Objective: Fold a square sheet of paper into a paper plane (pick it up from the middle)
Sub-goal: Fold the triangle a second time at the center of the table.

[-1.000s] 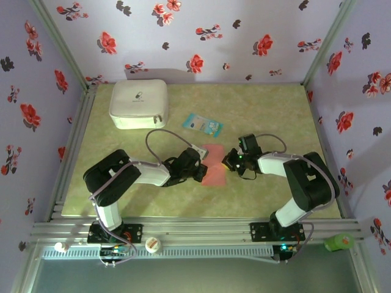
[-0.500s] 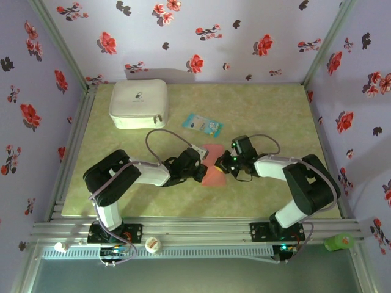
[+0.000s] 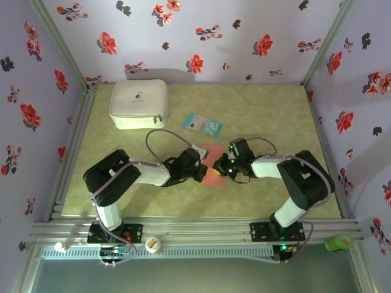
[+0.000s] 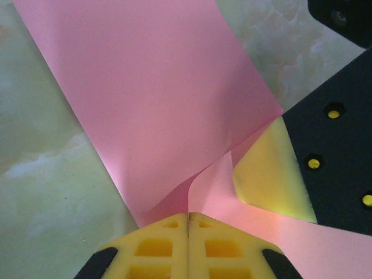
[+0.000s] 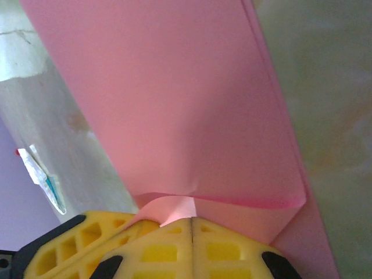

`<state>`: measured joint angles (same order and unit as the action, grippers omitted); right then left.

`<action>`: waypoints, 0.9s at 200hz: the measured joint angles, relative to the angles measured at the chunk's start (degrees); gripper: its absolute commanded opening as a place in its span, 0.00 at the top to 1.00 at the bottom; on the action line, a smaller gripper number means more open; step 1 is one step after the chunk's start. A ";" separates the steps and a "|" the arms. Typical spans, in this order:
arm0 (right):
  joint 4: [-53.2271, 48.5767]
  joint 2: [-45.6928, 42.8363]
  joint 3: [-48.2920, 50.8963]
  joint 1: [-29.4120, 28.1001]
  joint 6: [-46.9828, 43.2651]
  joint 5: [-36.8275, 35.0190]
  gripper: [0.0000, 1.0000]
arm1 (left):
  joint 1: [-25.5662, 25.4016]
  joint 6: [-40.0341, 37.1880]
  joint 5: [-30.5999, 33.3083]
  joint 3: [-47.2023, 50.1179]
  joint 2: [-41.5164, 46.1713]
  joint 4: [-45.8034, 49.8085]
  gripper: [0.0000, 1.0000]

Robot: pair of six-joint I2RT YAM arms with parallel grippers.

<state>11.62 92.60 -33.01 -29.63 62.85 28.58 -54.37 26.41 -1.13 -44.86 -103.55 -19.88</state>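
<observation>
I have the pink sheet (image 3: 213, 150) lying near the middle of the top view, on the counter (image 3: 275, 110) just below the blue packet (image 3: 202, 124). Both arms meet over its middle, I judge so that one can anchor the paper while the other brings a flap across. The left tool (image 4: 188, 216) is pressed together, pinching a raised curl of paper at lower centre. The right tool (image 5: 192, 220) is likewise clamped tight on a lifted fold.

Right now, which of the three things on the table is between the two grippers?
The salmon-pink sheet of paper; the light-blue packet and white case lie farther back, untouched.
</observation>
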 measured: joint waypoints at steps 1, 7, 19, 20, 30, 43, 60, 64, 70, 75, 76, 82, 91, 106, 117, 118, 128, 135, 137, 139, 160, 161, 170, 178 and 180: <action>0.04 0.00 0.02 0.00 0.00 -0.02 1.00 | 0.00 -0.02 0.00 0.00 0.00 0.00 0.94; 0.17 0.00 0.09 0.00 -0.04 -0.02 1.00 | 0.00 0.00 0.00 -0.09 0.00 0.15 0.93; 0.15 0.04 0.09 0.00 -0.28 -0.09 1.00 | 0.00 0.00 0.02 -0.11 0.00 0.24 0.92; 0.15 0.04 0.09 0.00 -0.31 -0.09 1.00 | 0.00 0.00 0.00 -0.11 0.00 0.24 0.92; 0.17 0.04 0.13 -0.02 -0.76 -0.28 1.00 | 0.00 0.00 0.00 -0.22 0.00 0.42 0.91; 0.15 0.04 0.17 -0.07 -1.29 -0.42 1.00 | 0.00 0.02 0.00 -0.46 0.00 0.85 0.91; 0.15 0.04 0.17 -0.07 -1.92 -0.42 1.00 | 0.02 0.39 -0.15 -0.52 0.00 1.05 0.83; 0.15 0.04 0.17 -0.07 -1.99 -0.44 1.00 | 0.04 0.42 -0.22 -0.55 0.00 1.07 0.80; 0.15 0.04 0.17 -0.07 -2.23 -0.44 1.00 | 0.07 0.74 -0.44 -0.70 0.00 1.16 0.80; 0.15 0.04 0.17 -0.07 -2.38 -0.44 1.00 | 0.07 1.31 -0.66 -0.90 0.00 1.44 0.79; 0.13 0.04 0.17 -0.07 -2.38 -0.46 1.00 | 0.07 1.29 -0.68 -0.96 0.00 1.51 0.79; 0.13 0.04 0.17 -0.07 -2.43 -0.46 1.00 | 0.07 1.73 -0.90 -1.20 0.02 1.92 0.77; 0.13 0.04 0.17 -0.07 -2.64 -0.46 1.00 | 0.17 2.23 -1.14 -1.42 0.24 2.49 0.73; 0.13 0.04 0.17 -0.07 -2.82 -0.46 1.00 | 0.59 4.04 -1.27 -1.49 1.31 4.46 0.67; 0.11 0.04 0.15 -0.07 -2.84 -0.48 1.00 | 1.07 5.09 -1.22 -1.49 2.58 6.08 0.65; 0.11 0.04 0.17 -0.07 -2.84 -0.48 1.00 | 1.11 5.16 -1.22 -1.49 2.69 6.25 0.65; 0.09 0.04 0.15 -0.07 -2.86 -0.48 1.00 | 1.51 6.40 -1.01 -1.53 4.09 7.78 0.65; 0.04 0.04 0.13 -0.07 -2.86 -0.50 1.00 | 1.79 7.34 -0.94 -1.60 5.31 9.07 0.65; 0.02 0.04 0.11 -0.07 -2.86 -0.50 1.00 | 1.84 7.56 -0.92 -1.62 5.57 9.33 0.65; -0.02 0.04 0.11 -0.07 -2.86 -0.50 1.00 | 1.88 7.82 -0.87 -1.66 5.92 9.64 0.66; -0.13 0.04 0.07 -0.07 -2.86 -0.52 1.00 | 2.05 10.10 -1.05 -2.95 8.72 13.25 0.76; -0.13 0.04 0.07 -0.07 -2.86 -0.55 1.00 | 2.05 10.12 -1.09 -3.04 8.76 13.31 0.77; -0.15 0.04 0.07 -0.07 -2.86 -0.55 1.00 | 2.05 11.28 -2.10 -4.17 9.27 14.64 0.84; -0.15 0.04 0.07 -0.07 -2.86 -0.57 1.00 | 2.05 12.04 -3.34 -5.31 9.35 15.52 0.90; -0.15 0.04 0.07 -0.07 -2.86 -0.59 1.00 | 2.05 11.80 -3.78 -5.62 9.35 15.72 0.91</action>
<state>11.46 92.64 -32.95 -29.69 59.99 27.99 -52.31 38.22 -4.91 -50.48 -94.19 -4.16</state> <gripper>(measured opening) 0.047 0.157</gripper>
